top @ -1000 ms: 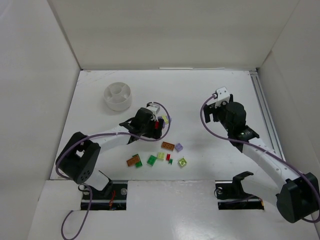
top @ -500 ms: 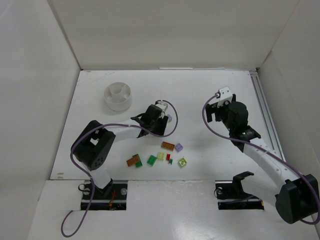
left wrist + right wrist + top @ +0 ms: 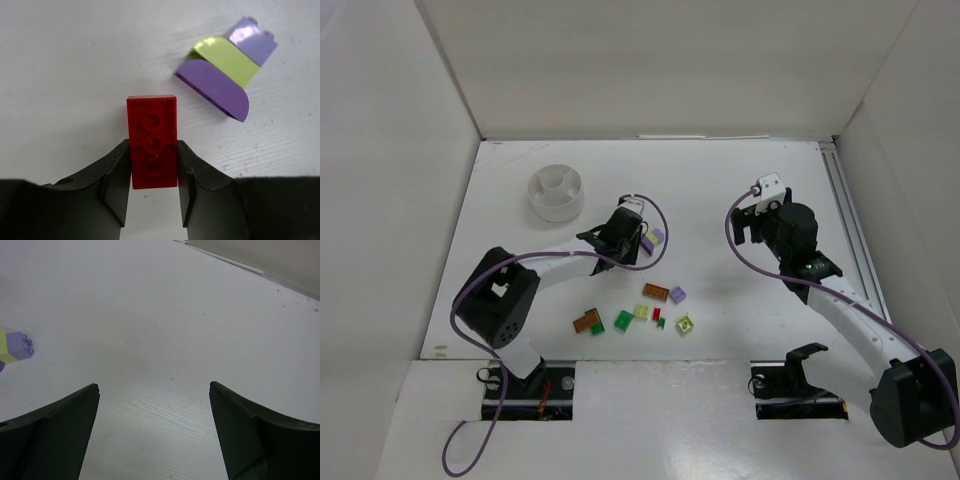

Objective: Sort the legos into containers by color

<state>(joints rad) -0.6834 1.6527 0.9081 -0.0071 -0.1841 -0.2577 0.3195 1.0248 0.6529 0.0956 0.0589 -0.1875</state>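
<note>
A red lego [image 3: 151, 120] is held up off the white table, and my left gripper [image 3: 152, 145] is shut on its near half, one finger pressed to each long side. Just beyond it to the right sits a stack of lilac and yellow-green legos [image 3: 225, 70]. From above, my left gripper [image 3: 628, 243] is at mid table beside that stack [image 3: 651, 240]. The white divided dish [image 3: 556, 192] stands at the back left. Several more legos lie nearer the front, among them an orange one [image 3: 655, 291] and a green one [image 3: 623, 320]. My right gripper [image 3: 153, 385] hangs open over bare table.
A lilac lego [image 3: 20, 345] shows at the left edge of the right wrist view. White walls enclose the table on three sides. A rail [image 3: 845, 215] runs along the table's right edge. A purple cable [image 3: 665, 225] loops off the left wrist.
My left gripper's jaws have closed onto the red lego. The left arm's elbow has swung and the wrist has shifted slightly back and right. The right arm has barely moved.
</note>
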